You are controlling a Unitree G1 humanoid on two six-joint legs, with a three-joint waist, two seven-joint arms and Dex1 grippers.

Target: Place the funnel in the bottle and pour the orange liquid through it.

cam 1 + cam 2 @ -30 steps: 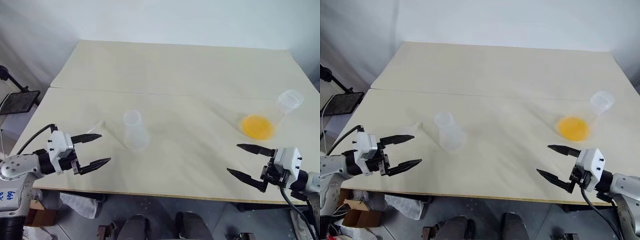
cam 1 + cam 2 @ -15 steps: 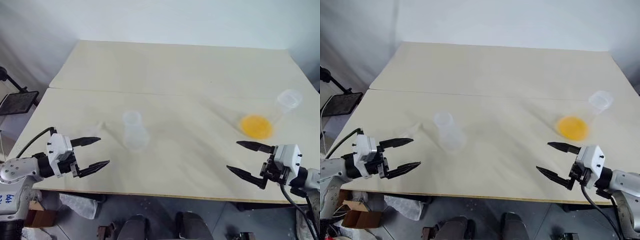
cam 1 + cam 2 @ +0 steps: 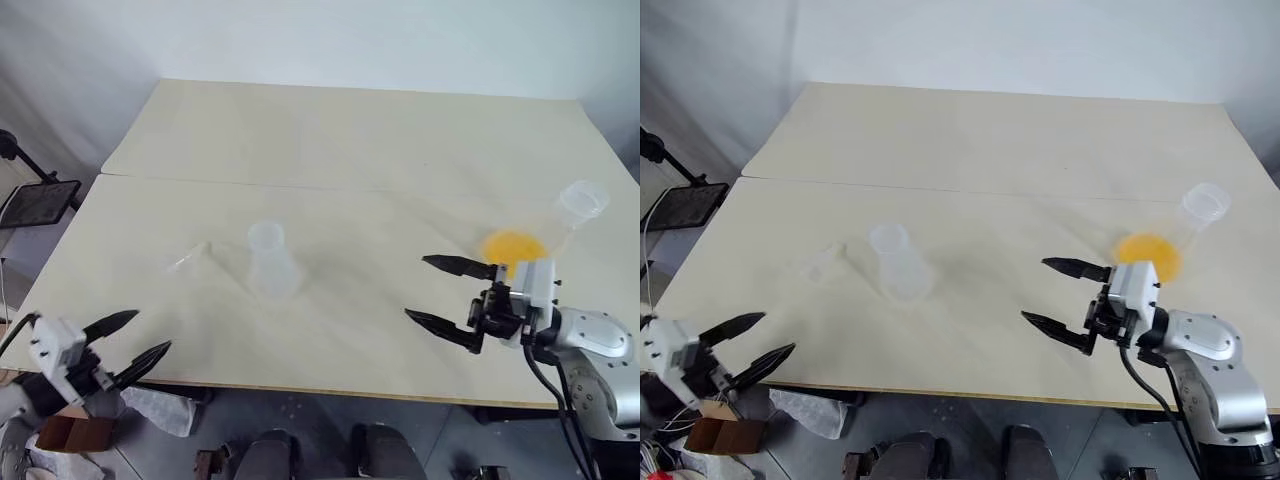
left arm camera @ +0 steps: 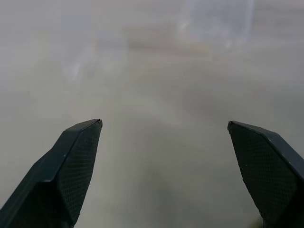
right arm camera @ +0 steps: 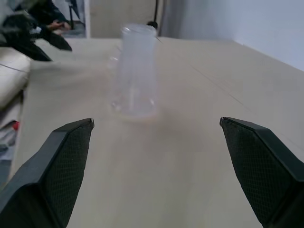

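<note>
G1 arms: silver-grey links, white wrist blocks, black end effectors.
Right end effector (image 3: 446, 292): two tapered black fingers, textured pads; black cable loops below its forearm. Left end effector (image 3: 128, 338) matches.

The bottle (image 5: 135, 71) stands upright on the table (image 5: 199, 142), beyond the right gripper's (image 5: 156, 124) wide-apart fingers (image 5: 66, 156).
</note>
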